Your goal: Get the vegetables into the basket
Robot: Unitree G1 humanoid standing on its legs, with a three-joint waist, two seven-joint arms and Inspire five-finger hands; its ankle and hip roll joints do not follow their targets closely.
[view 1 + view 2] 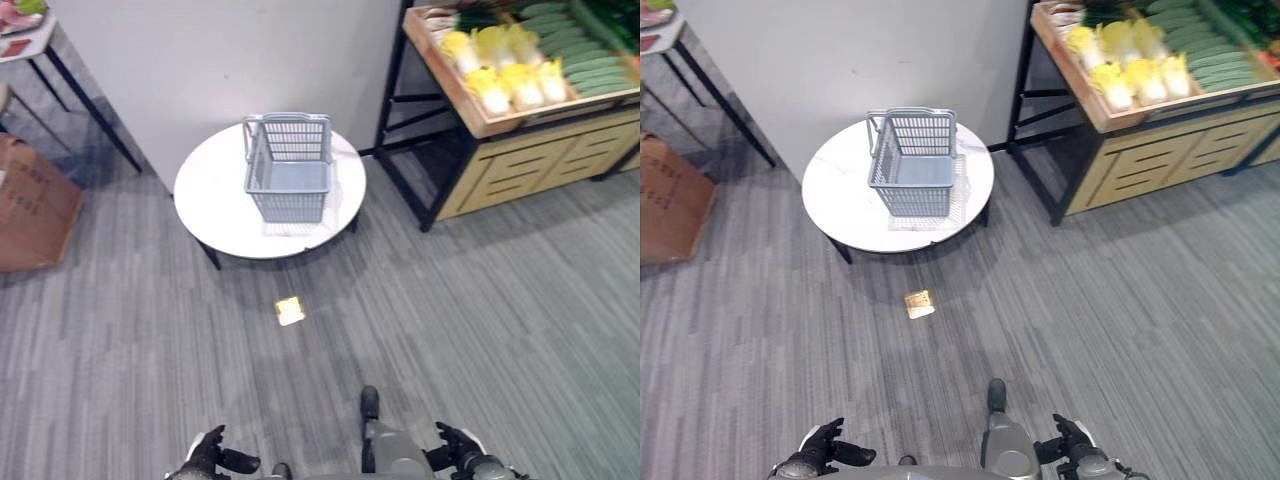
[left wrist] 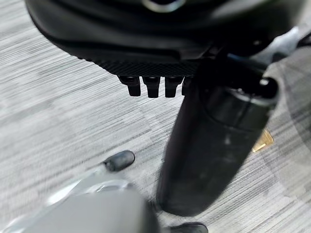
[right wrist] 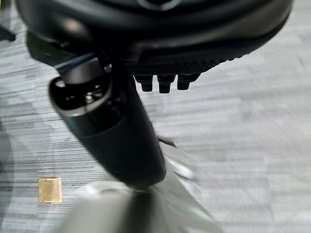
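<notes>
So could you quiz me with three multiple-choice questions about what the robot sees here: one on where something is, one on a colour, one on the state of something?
1. Where does the basket stand?
A. on the round white table
B. on the floor
C. on the wooden produce stand

2. What colour is the basket?
A. red
B. grey-blue
C. green

3. What is in the basket now?
A. cucumbers
B. cabbages
C. nothing

Answers:
1. A, since the basket sits upright on the table's top.
2. B, since its mesh walls and handle are pale grey-blue.
3. C, since its bare bottom shows, while the yellow cabbages and green cucumbers lie on the stand, and the left hand and right hand hang low, holding nothing.
</notes>
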